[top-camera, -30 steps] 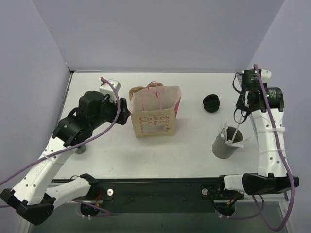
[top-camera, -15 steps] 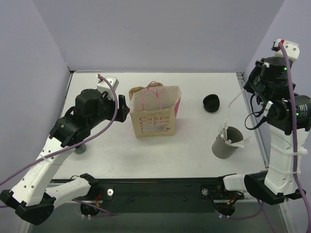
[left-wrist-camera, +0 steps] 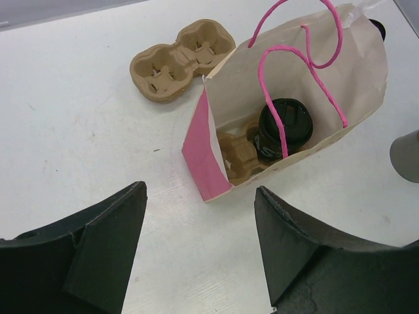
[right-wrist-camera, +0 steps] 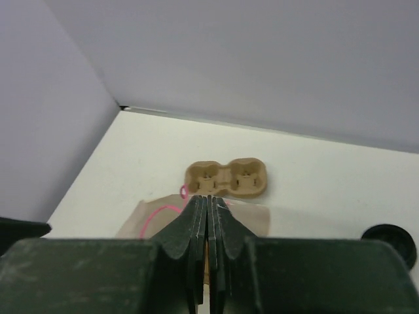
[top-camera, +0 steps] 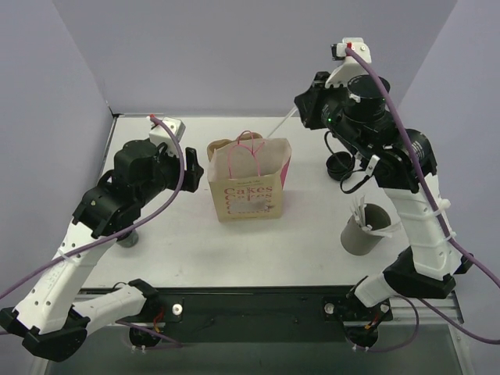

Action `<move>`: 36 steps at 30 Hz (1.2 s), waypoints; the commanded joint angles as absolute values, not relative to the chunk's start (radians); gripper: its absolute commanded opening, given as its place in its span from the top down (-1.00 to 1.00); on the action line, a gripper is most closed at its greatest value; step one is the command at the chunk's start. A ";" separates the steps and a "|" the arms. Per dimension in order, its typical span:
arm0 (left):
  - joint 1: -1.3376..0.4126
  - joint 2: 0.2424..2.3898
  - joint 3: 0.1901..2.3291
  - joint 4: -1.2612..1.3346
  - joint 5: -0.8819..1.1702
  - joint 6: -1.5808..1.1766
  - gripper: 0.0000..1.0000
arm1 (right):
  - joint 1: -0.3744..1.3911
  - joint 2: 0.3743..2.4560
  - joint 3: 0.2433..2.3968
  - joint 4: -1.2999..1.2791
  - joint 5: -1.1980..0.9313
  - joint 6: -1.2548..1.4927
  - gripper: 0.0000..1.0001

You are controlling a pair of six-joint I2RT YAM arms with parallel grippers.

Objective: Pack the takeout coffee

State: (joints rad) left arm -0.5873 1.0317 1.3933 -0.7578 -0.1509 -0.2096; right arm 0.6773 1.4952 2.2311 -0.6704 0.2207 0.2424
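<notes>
Cup (left-wrist-camera: 288, 124) in bag (left-wrist-camera: 363, 72): left wrist view only; left gripper (left-wrist-camera: 200, 193) wide, empty; right gripper (right-wrist-camera: 208, 203) pinching stick (top-camera: 277, 126)

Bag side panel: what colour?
Pink. The side panel shows best in the left wrist view.

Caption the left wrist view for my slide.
Open left tool faces a paper bag holding a lidded black cup and pulp tray; second tray lies beyond.

white arms (top-camera: 58, 277), black joints (top-camera: 137, 176), seemingly purple cables (top-camera: 184, 178)
</notes>
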 commanded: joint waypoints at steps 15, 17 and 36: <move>-0.581 1.002 1.473 -0.828 -0.232 -0.184 -0.53 | 1.094 1.499 2.224 -0.486 0.436 0.049 1.00; -0.581 1.002 1.473 -0.831 -0.230 -0.184 -0.53 | 1.100 1.502 2.204 -0.488 0.445 0.046 1.00; -0.581 0.945 1.440 -0.865 -0.259 -0.186 -0.54 | 1.097 1.571 2.040 -0.469 0.443 0.040 0.85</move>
State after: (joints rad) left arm -0.5873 0.9630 1.4277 -0.8658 -0.2352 -0.1936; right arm 1.0958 1.5505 2.0758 -0.5083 0.4080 0.0654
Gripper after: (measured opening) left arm 0.764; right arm 0.059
